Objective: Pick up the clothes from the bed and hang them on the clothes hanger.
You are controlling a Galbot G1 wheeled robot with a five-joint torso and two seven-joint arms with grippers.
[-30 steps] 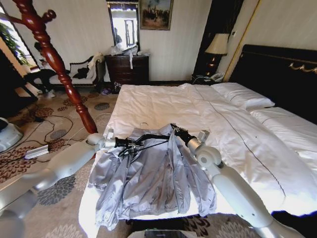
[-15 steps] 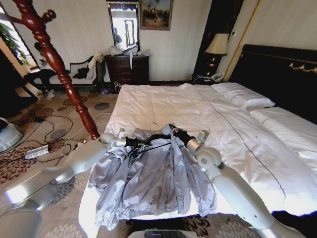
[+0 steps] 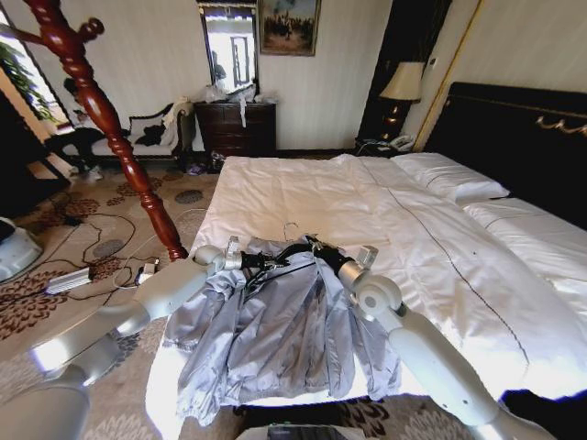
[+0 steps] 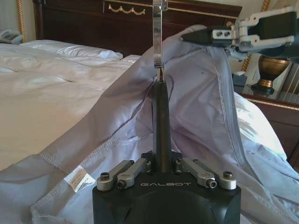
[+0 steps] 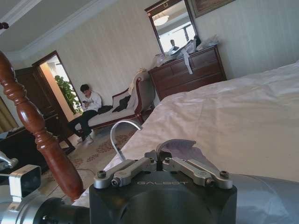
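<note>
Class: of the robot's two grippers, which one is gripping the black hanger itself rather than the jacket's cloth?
The left gripper: its fingers are closed on the black hanger, whereas the right gripper pinches the grey jacket.

The word "GALBOT" is embossed in pale capital letters on the black housing of the left gripper (image 4: 161, 154), just below its finger linkages. The same word "GALBOT" appears on the black housing of the right gripper (image 5: 161, 161). A small white care label (image 4: 77, 178) sewn into the clothes (image 4: 201, 107) carries print too small to read.
</note>
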